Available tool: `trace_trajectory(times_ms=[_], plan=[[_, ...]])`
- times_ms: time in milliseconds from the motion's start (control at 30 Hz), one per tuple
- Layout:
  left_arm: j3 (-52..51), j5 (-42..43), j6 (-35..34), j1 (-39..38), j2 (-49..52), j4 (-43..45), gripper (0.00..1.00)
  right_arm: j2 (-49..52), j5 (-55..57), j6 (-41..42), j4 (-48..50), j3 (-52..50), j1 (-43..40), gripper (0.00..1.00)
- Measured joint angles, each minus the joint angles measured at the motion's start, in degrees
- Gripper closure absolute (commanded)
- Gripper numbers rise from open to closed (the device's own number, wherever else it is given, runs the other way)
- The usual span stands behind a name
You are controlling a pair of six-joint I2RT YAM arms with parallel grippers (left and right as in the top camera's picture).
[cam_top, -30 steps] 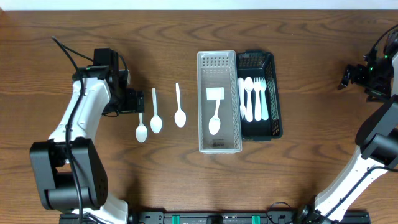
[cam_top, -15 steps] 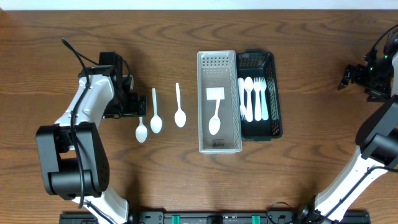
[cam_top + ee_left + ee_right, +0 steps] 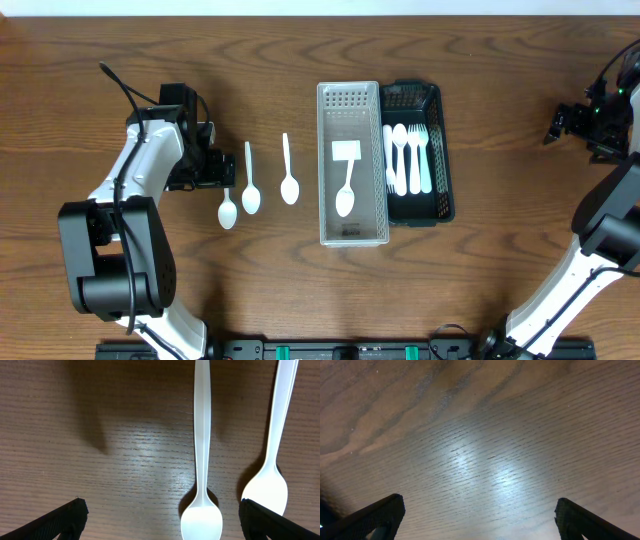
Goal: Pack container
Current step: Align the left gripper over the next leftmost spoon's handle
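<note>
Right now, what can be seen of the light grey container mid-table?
The light grey container is a long, open-topped rectangular bin, plastic-looking, with a perforated far end. It lies flat on the wooden table, its right wall alongside the black basket. Inside lies one white spoon, bowl nearest the robot. Nothing grips it.

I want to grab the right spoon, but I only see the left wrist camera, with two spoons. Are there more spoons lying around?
Observer: Yes, a third loose spoon lies beside them, nearer the grey tray.
Operator: Is anything inside the tray?
Observer: One white spoon lies in it already.
Operator: Where's the other arm?
Observer: The right gripper hangs far off to the side, open and empty.
</note>
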Motion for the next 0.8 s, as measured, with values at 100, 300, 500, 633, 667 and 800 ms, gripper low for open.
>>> trace_trajectory(times_ms=[100,300,500,633,667,800], plan=[[0.00,0.00,0.00,0.00,0.00,0.02,0.02,0.00,0.00,0.00,0.00,0.00,0.00,0.01],[0.00,0.63,0.00,-0.20,0.00,0.02,0.02,0.00,0.00,-0.02,0.00,0.00,0.00,0.01],[0.00,0.96,0.00,-1.73,0.00,0.02,0.02,0.00,0.00,0.00,0.00,0.00,0.00,0.01],[0.00,1.33,0.22,-2.89,0.00,0.35,0.02,0.00,0.00,-0.02,0.00,0.00,0.00,0.01],[0.00,1.38,0.24,-3.23,0.00,0.55,0.02,0.00,0.00,0.00,0.00,0.00,0.00,0.01],[0.00,1.55,0.33,-4.26,0.00,0.63,0.01,0.00,0.00,0.00,0.00,0.00,0.00,0.01]])
